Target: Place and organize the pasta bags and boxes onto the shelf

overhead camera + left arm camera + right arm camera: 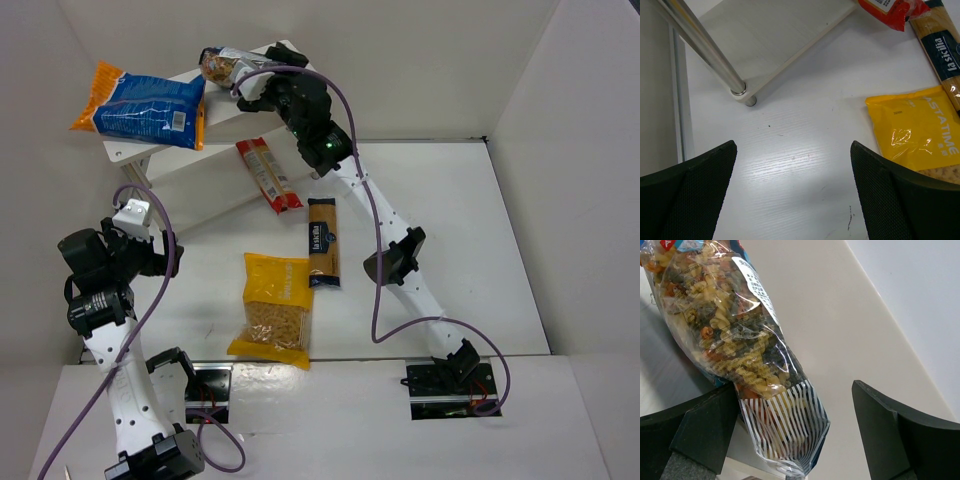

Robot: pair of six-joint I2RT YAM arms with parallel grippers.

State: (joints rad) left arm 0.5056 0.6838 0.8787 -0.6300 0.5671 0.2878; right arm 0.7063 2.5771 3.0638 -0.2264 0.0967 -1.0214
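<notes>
Left gripper (793, 147) released, above open counter (800, 110) near corner of shelf (775, 40), yellow windowed bag (915, 125) just right. Right gripper (794, 385) released, clear bag (730, 330) between jaws, lying at shelf top's far edge.

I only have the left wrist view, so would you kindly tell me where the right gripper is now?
Observer: The right gripper is over the shelf, at the far right end of its top board.
Operator: Thank you. Is it holding anything?
Observer: No. Its jaws stand open, with the clear bag lying between them on the board.
Operator: Is anything else up there?
Observer: The big orange-blue bag lies at the board's other end.
</notes>
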